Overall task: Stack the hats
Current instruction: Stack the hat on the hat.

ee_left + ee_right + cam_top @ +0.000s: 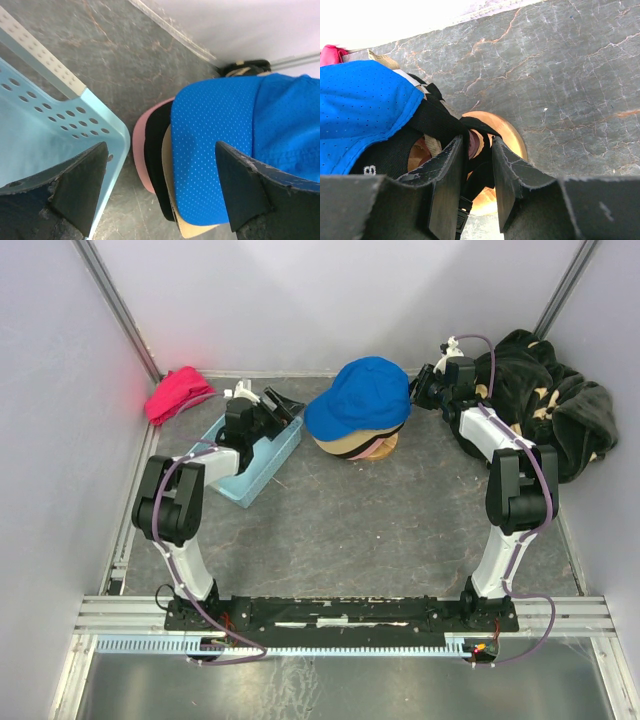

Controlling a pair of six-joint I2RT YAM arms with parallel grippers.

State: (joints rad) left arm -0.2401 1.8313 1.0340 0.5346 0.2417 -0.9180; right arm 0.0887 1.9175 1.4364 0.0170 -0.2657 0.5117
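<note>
The hats sit in one pile at the back middle of the table: a bright blue hat [365, 390] on top, tan, black and pink ones [360, 447] under it. In the left wrist view the pink brim [139, 145], black brim [156, 150] and tan brim [195, 230] fan out beneath the blue brim [220, 130]. My left gripper [275, 405] [160, 150] hangs open left of the pile, above the basket's corner, holding nothing. My right gripper [422, 388] [477, 142] is at the pile's back right, jaws closed on a black back strap [485, 175] below the blue hat [360, 105].
A light blue perforated basket [250, 475] [50, 140] stands left of the pile, under my left arm. A red-pink cloth bundle [178, 393] lies in the back left corner. Big black plush fabric with beige flowers [550, 400] fills the back right. Walls close three sides.
</note>
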